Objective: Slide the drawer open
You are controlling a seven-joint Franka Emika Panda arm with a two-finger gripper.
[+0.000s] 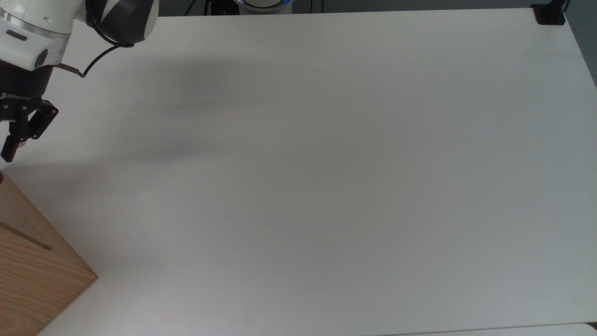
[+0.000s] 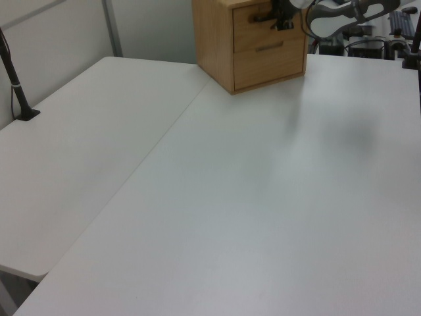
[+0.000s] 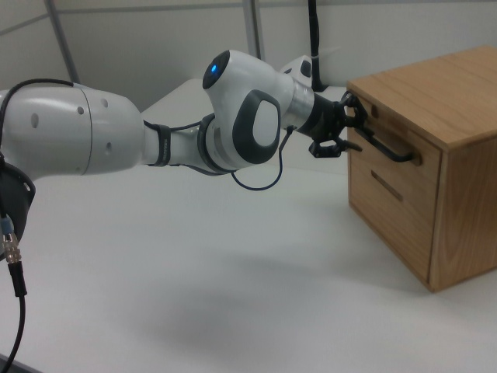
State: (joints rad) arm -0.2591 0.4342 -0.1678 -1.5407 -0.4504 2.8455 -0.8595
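The drawer [image 3: 397, 130] is the upper one in a light wooden cabinet [image 3: 466, 194], and its front sits flush with the cabinet body. A black curved bar handle [image 3: 388, 149] runs across that front. My gripper [image 3: 351, 128] is at the handle's end on the right view's left, open, with one finger above the bar and one below. In the left view my gripper [image 2: 284, 18] is at the right end of the handle [image 2: 262, 18] on the drawer [image 2: 266, 31]. One black finger [image 1: 9, 148] shows at the top view's left edge, just above the cabinet [image 1: 32, 275].
A lower drawer [image 2: 270, 62] with a narrow cut-out slot sits below. The white table [image 1: 326, 186] stretches wide in front of the cabinet. A black clamp [image 1: 549, 14] is at the top view's far right corner, and a black post [image 2: 16, 85] at the left view's left.
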